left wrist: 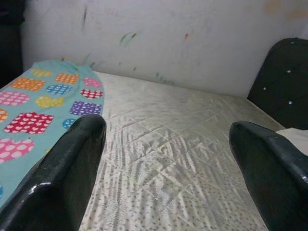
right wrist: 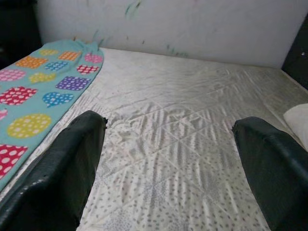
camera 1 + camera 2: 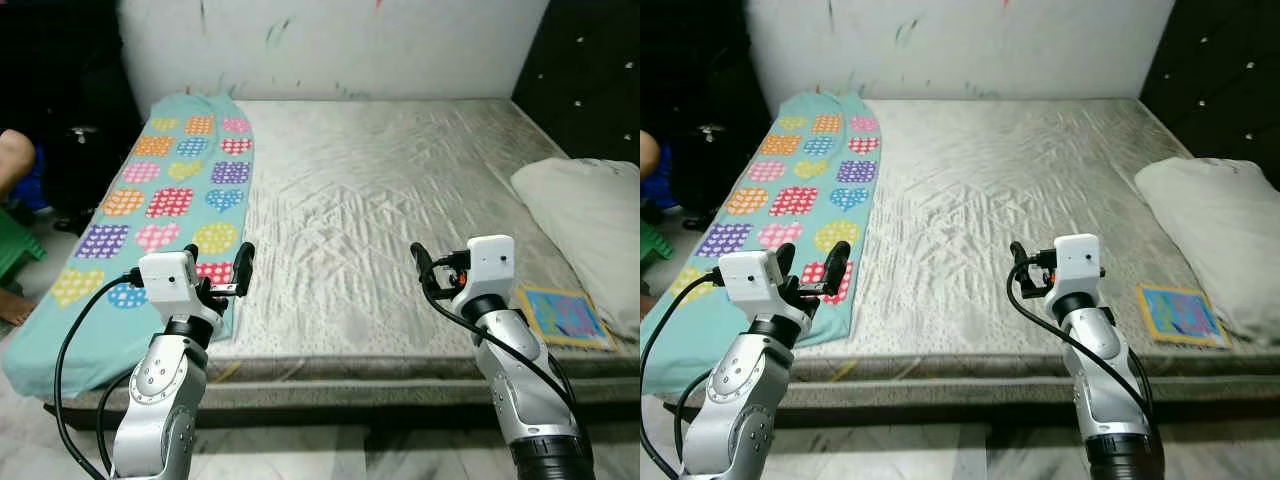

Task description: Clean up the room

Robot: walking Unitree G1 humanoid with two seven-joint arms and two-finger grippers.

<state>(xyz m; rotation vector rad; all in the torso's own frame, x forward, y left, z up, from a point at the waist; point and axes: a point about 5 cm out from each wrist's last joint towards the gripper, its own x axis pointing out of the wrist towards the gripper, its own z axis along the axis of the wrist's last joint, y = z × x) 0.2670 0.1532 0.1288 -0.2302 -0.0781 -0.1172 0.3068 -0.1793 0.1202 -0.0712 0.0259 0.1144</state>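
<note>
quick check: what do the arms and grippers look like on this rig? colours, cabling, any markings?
Both arms are silver metal with rounded joint housings; the right one ends in a black cuff low down. Each wrist carries a white boxy module. The left gripper and the right gripper each have two long, glossy black fingers. Loose black cables loop from each wrist down the arm. No markings are legible.

text: none I can read | blanket (image 3: 170, 190): printed hearts and dotted shapes, no words | book (image 3: 562, 316): cover print too small to read
</note>
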